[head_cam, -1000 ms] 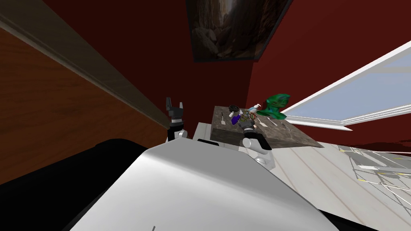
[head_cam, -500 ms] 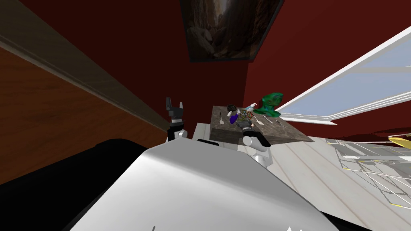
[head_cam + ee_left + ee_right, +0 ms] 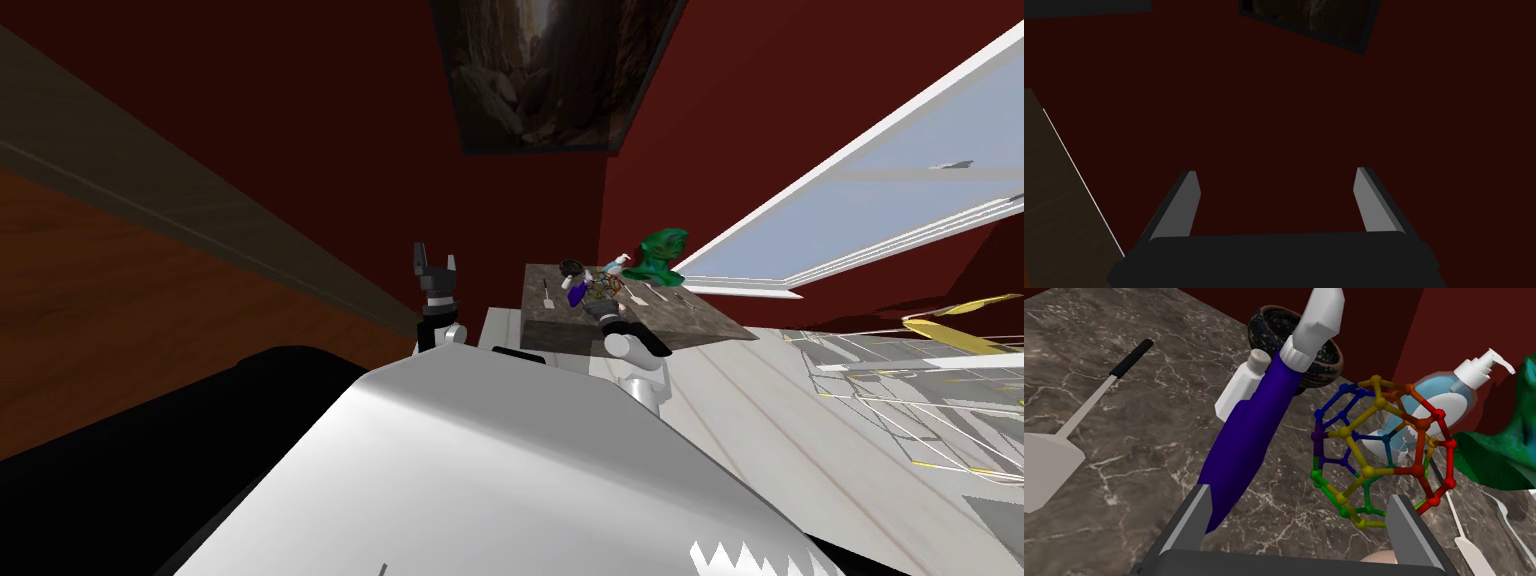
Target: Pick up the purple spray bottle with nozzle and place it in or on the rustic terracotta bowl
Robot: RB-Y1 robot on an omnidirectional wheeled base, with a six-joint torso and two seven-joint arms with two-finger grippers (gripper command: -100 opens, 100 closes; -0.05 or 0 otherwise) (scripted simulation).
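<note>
The left end effector [image 3: 1275,172] is raised, blades wide apart and empty. Over the marbled bench [image 3: 1124,438], the right end effector [image 3: 1300,492] is open. The purple spray bottle [image 3: 1249,433] leans tilted, its base just inside one blade and its white nozzle toward the dark speckled bowl [image 3: 1263,323]. A coloured wireframe ball [image 3: 1369,472] sits beside it.

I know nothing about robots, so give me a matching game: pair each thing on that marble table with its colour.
Things:
1. spray bottle
2. bowl
3. wireframe ball
4. pump bottle

Colours:
A. light blue and white
B. dark and speckled
C. purple with a white nozzle
D. many colours

Pairs: 1-C, 2-B, 3-D, 4-A
</note>
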